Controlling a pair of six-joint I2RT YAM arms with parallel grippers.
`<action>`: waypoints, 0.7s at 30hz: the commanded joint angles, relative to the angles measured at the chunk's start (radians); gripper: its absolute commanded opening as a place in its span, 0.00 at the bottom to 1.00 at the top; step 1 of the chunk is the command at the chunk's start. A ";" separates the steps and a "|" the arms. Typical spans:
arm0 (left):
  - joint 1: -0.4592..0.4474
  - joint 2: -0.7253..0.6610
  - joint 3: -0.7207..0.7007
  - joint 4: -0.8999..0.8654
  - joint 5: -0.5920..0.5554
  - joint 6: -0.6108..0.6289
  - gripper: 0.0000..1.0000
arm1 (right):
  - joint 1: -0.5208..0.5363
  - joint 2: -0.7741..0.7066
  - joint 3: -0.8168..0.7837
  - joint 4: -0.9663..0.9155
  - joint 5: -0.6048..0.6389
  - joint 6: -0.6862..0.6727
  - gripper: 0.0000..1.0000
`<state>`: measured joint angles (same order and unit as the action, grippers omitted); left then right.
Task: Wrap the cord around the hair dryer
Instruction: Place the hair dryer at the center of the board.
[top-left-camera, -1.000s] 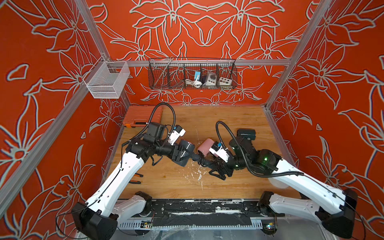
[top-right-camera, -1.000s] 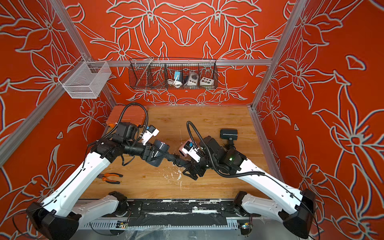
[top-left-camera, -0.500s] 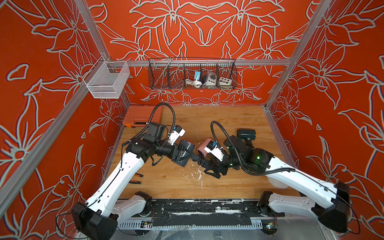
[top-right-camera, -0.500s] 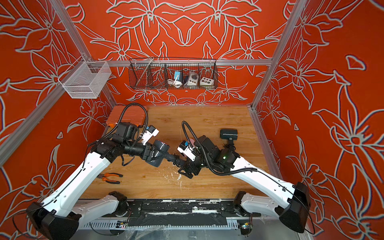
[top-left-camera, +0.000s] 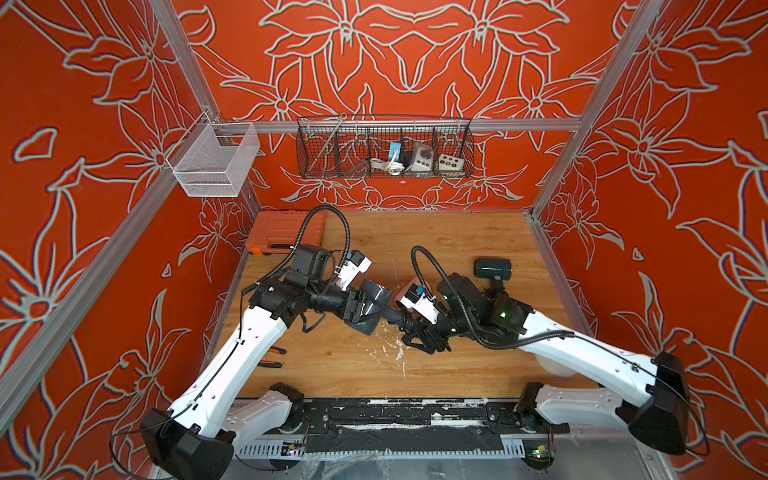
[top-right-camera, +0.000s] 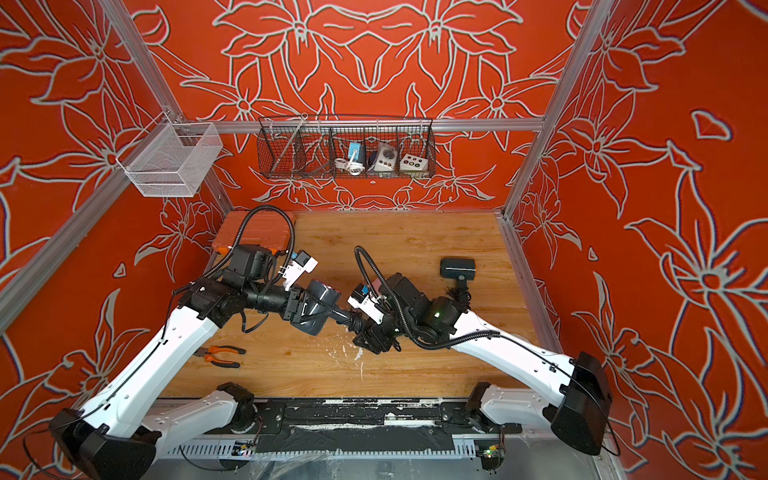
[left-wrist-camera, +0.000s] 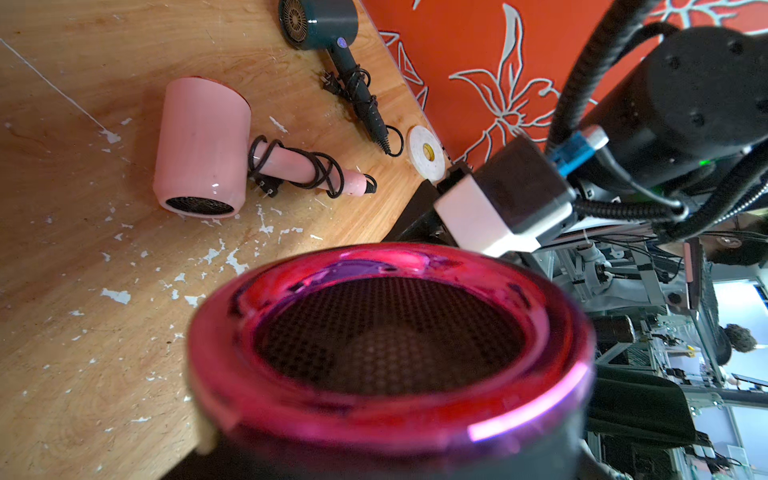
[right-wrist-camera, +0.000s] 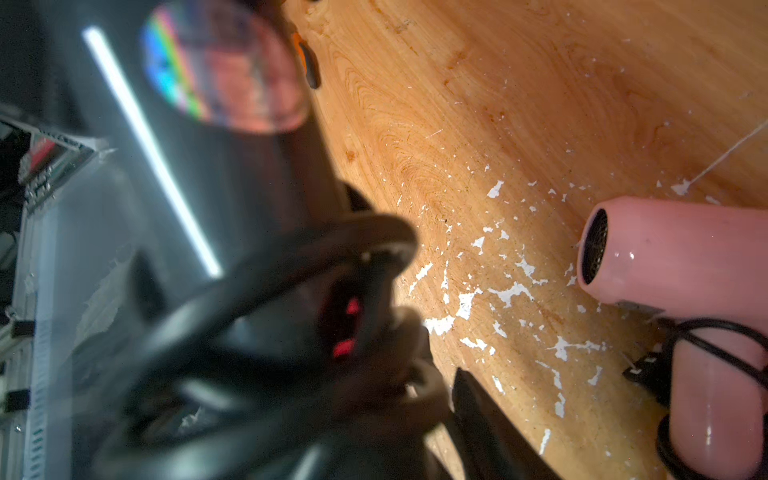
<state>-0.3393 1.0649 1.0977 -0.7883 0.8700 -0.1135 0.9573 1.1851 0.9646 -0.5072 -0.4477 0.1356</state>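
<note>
Wooden tabletop (top-left-camera: 436, 241), shut in by red flowered walls, forms the setting. Above its middle a dark grey hair dryer (top-left-camera: 374, 303) with a magenta rim is held, apparently clear of the wood, with its barrel towards the left arm and its handle towards the right arm. The barrel is clamped by the left gripper (top-left-camera: 360, 309), whose jaws are drawn in tight against it. Black cord (right-wrist-camera: 291, 266) is seen looped about the handle in the right wrist view, blurred and close to the lens, so the turns cannot be counted. The right gripper (top-left-camera: 420, 338) is set at the handle's end among those loops. Its jaws stand partly apart and are closing, not yet clamped on the cord.

The winding itself is judged to be the step in hand, with some cord probably left to lay. For the next move the cord would need to be caught firmly and carried round the handle under light tension while the barrel is held steady.

A pink hair dryer (left-wrist-camera: 201, 145) lies on the wood just beyond, its cord already wound. A dark teal hair dryer (top-left-camera: 492, 268) lies nearer the right wall, likewise wound. Pliers (top-right-camera: 220, 355) are seen by the left arm.
</note>
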 joint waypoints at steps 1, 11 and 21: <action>0.007 -0.016 0.019 0.103 0.040 0.000 0.00 | 0.014 -0.001 0.007 0.050 -0.030 0.041 0.44; 0.009 -0.012 0.013 0.069 -0.015 0.026 0.02 | 0.014 0.010 -0.003 0.086 -0.027 0.045 0.00; 0.035 -0.058 0.042 0.032 -0.261 0.005 0.93 | 0.012 0.120 -0.028 0.265 -0.021 0.131 0.00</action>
<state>-0.3134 1.0546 1.1027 -0.7780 0.6987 -0.0990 0.9806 1.2762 0.9466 -0.3935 -0.4915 0.1596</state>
